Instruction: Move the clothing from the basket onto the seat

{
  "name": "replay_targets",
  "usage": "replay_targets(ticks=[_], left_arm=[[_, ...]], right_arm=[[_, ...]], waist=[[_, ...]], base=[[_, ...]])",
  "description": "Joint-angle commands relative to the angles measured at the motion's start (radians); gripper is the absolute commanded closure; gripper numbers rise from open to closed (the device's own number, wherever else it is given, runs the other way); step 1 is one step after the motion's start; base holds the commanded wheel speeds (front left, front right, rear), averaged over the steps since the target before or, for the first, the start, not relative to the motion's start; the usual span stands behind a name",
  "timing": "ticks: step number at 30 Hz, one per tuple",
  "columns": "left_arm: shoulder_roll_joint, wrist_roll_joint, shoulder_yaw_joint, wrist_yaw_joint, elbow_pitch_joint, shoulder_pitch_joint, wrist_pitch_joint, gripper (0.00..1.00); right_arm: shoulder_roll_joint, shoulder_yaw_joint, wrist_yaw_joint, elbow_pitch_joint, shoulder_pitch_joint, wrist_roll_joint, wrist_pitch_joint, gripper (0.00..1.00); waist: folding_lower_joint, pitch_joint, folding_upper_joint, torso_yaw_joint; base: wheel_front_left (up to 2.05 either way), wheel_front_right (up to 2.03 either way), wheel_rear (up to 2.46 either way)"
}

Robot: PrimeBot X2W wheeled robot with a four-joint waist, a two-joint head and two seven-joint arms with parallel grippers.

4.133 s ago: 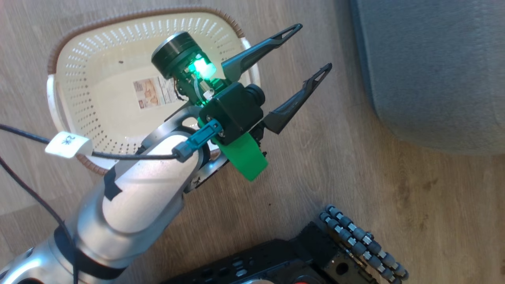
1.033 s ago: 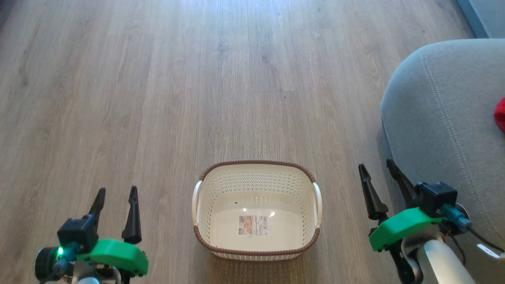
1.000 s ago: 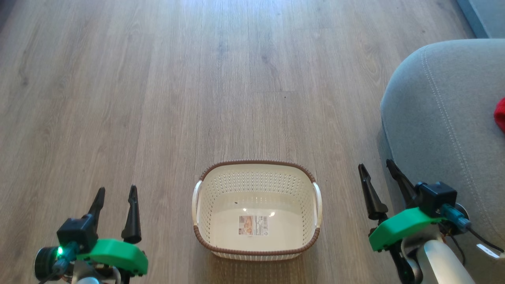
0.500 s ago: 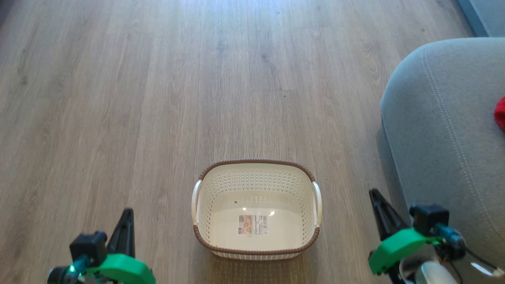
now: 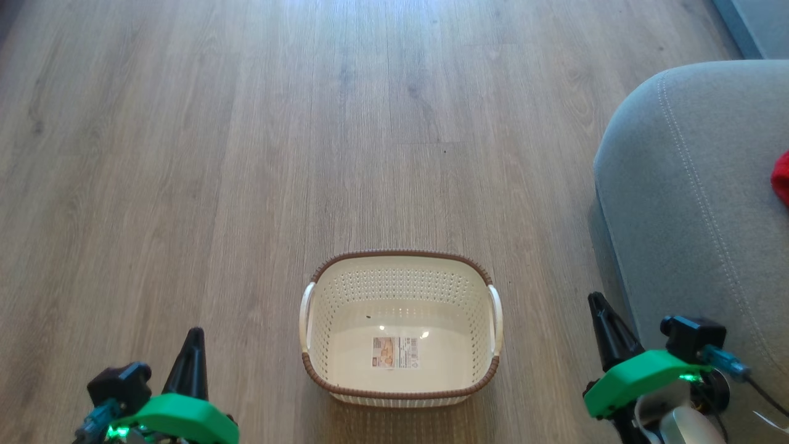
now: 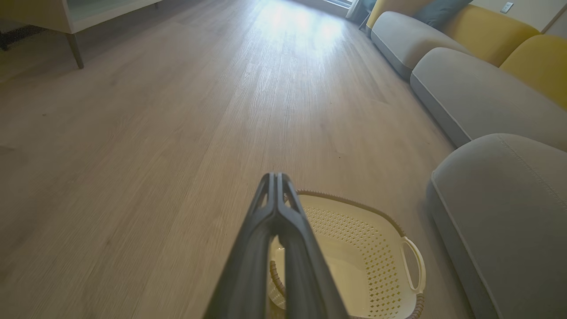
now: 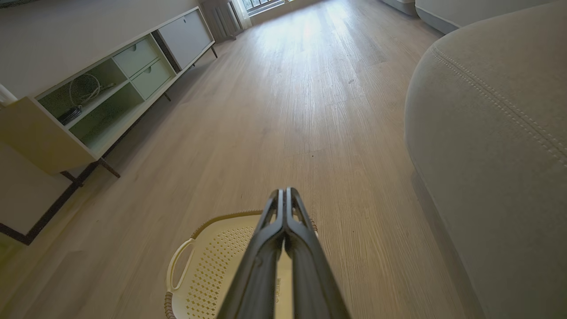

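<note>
The cream-white perforated basket [image 5: 400, 327] with a brown rim stands on the wood floor, holding nothing but its label sticker [image 5: 395, 352]. A sliver of red clothing [image 5: 781, 179] lies on the grey seat [image 5: 690, 203] at the head view's right edge. My left gripper [image 5: 192, 339] hangs at the lower left, shut on nothing, left of the basket. My right gripper [image 5: 596, 303] is shut and empty at the lower right, between basket and seat. The wrist views show the left gripper [image 6: 275, 176] and right gripper [image 7: 284, 191] with fingers pressed together on either side of the basket [image 6: 354, 248] [image 7: 212, 261].
The seat [image 6: 500, 212] [image 7: 491, 133] rises right of the basket. More grey and yellow sofa sections [image 6: 465, 48] run along the far right. A low white cabinet [image 7: 102, 84] with open shelves lines the left wall. Bare wood floor [image 5: 246, 154] stretches ahead.
Both grippers went from open to shut and drew back toward the head view's bottom edge. Four seconds ago the head looked down at my left arm over the basket; that view has since swung.
</note>
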Motion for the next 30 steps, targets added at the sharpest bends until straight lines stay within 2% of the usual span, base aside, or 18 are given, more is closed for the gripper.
replay_targets(ticks=[1, 30], left_arm=[[0.005, -0.021, 0.012, -0.002, -0.036, -0.045, 0.002, 1.0], [0.006, -0.359, 0.029, -0.018, -0.042, -0.073, 0.087, 1.0]], right_arm=[[0.002, -0.01, 0.0, -0.038, -0.039, 0.022, 0.005, 1.0], [0.014, -0.063, 0.0, -0.081, -0.038, 0.335, 0.09, 1.0]], waist=[[0.0, 0.0, -0.0001, 0.0], [0.0, -0.005, -0.0001, 0.0]], base=[[0.0, 0.0, 0.0], [0.0, 0.0, 0.0]])
